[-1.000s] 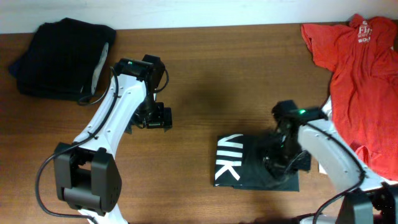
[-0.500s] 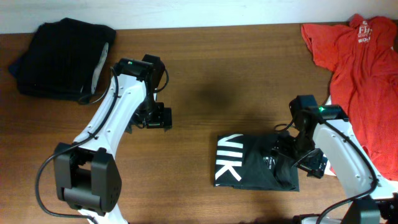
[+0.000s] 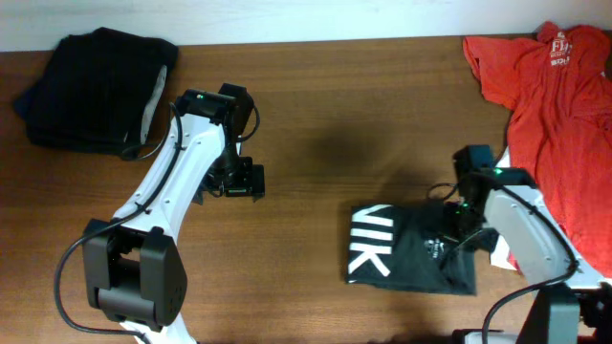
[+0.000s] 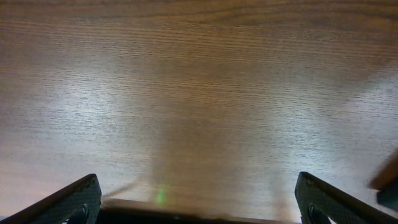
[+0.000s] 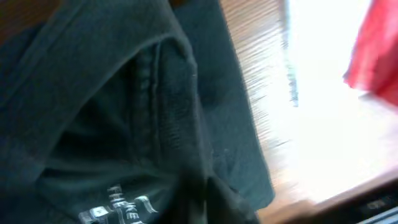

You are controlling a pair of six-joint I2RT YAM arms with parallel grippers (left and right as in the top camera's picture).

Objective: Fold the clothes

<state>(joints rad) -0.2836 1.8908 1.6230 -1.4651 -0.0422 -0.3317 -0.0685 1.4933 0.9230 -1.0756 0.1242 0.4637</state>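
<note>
The dark blackish-green garment (image 3: 406, 256) with white block letters lies folded on the table at the right front. My right gripper (image 3: 457, 239) is down on its right part, and the fabric bunches up where it is pinched. The right wrist view is filled with this dark fabric (image 5: 124, 93); the fingers are hidden in it. My left gripper (image 3: 230, 182) is open and empty, low over bare wood left of centre, with its fingers (image 4: 68, 205) wide apart in the left wrist view.
A red T-shirt (image 3: 555, 124) lies spread at the far right; its edge shows in the right wrist view (image 5: 376, 56). A pile of black clothes (image 3: 91, 86) with a white piece (image 3: 153, 100) sits at the back left. A white patch (image 3: 498, 253) lies by the right arm.
The dark garment has slid a little to the right with my right gripper. The left arm has not moved.
</note>
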